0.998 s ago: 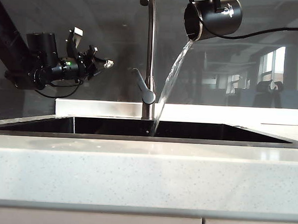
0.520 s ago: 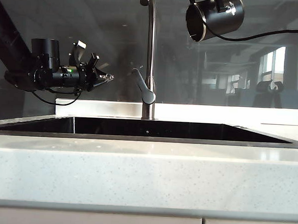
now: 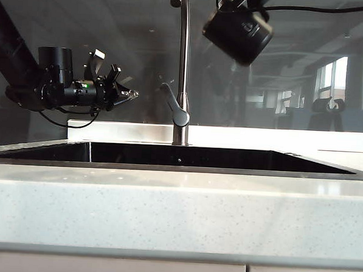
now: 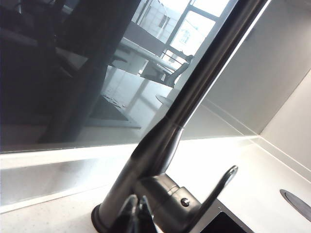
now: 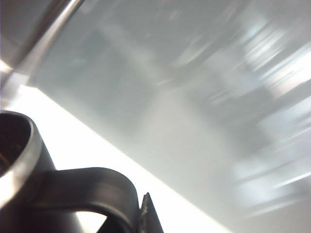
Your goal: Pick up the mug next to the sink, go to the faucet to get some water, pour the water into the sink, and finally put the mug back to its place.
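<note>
While the mug hangs tilted: I hold the mug point(image 3: 238, 33) high above the sink point(image 3: 180, 155), just right of the faucet point(image 3: 184, 63) pipe, side turned toward the exterior camera, no stream falling from it

Right gripper point(image 5: 146, 213): my fingers are pinched narrow on the mug's handle point(image 5: 92, 187); the wrist view shows the handle loop and the metal rim point(image 5: 24, 155) right beside my fingertip, and the exterior view shows the mug hanging from that arm at the top edge

Why held so: I judge the pour is finished and the mug is on its way back toward upright, kept over the basin so any last drips land inside

Left gripper point(image 3: 130, 94): my fingers are pressed together on nothing, pointing sideways at the faucet from the left, near the lever point(image 3: 174, 106) but apart from it

Why parked there: likely it stands by the lever that it serves, clear of the mug's path

Left wrist view: my closed fingertips point(image 4: 135, 213) sit low in frame before the faucet base and the lever point(image 4: 214, 191)

Surroundings: speckled white counter point(image 3: 177, 209) in front, a white ledge point(image 3: 279, 138) behind the sink, a dark glossy back wall with window reflections

In the way: the faucet pipe stands just beside the mug, so I judge a move sideways must keep clear of it; the right counter looks free as far as I can see

Blur: the right wrist view is smeared, so little else reads there
</note>
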You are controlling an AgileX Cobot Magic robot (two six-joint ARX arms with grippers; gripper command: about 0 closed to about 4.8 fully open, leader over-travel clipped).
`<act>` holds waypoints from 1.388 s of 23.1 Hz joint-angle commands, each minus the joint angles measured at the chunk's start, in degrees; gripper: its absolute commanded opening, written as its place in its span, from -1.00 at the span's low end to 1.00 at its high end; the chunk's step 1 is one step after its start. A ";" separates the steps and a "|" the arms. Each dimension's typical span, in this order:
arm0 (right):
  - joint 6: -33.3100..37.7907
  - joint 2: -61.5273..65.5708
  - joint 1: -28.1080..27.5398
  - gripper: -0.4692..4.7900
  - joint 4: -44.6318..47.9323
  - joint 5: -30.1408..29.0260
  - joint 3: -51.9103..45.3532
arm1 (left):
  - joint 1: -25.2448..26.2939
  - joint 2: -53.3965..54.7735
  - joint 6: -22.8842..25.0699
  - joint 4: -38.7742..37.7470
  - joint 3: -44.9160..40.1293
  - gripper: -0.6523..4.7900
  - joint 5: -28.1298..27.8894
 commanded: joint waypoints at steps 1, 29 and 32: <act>24.68 -0.94 -4.24 -0.83 -2.58 -12.09 -1.36 | -0.04 -0.39 -0.13 0.52 0.11 -0.78 0.09; 46.62 -15.85 -33.22 -0.83 63.82 -22.77 -69.72 | -0.04 -0.39 -0.13 0.55 0.11 -0.78 0.07; 46.53 -15.76 -33.18 -0.83 66.07 -21.40 -72.08 | -0.04 -0.39 -0.13 0.52 0.11 -0.78 0.07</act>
